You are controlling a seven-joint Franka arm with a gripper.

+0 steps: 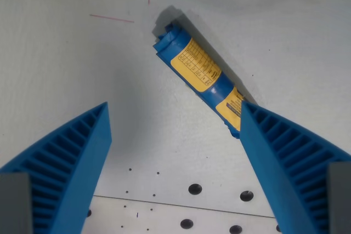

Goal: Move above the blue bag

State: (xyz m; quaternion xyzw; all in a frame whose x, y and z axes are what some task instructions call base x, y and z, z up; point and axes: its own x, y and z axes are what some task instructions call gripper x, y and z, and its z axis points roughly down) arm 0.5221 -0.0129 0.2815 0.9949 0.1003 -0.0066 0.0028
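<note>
Seen from the wrist: blue bag point(204, 76) lying flat on the pale bench point(71, 64), set on a diagonal from upper left to lower right, in the upper middle of the view and toward the wrist view's right. Rolled or folded into a long narrow bundle, crumpled at its upper end, with yellow printed labels along its length; print too small to read. Cast a soft shadow along its upper edge.

Gripper point(174, 119) spread wide, nothing held. Two ribbed blue fingers point(66, 163) rose from the bottom corners, one at the wrist view's left, the other at the wrist view's right, with a broad stretch of bare bench between them. Lower end of the bag slipped behind the tip of the finger on the wrist view's right; whether touching it or merely overlapped in view, could not be told. Finger on the wrist view's left stood well apart from the bag.

Thin red lines point(111, 18) marked on the bench at the upper left, near the bag's crumpled end but apart from it. Along the bottom, a paler plate point(164, 217) with dark round holes point(194, 189) and small dark specks, bounded by a thin dark seam, below the bag and between the fingers.
</note>
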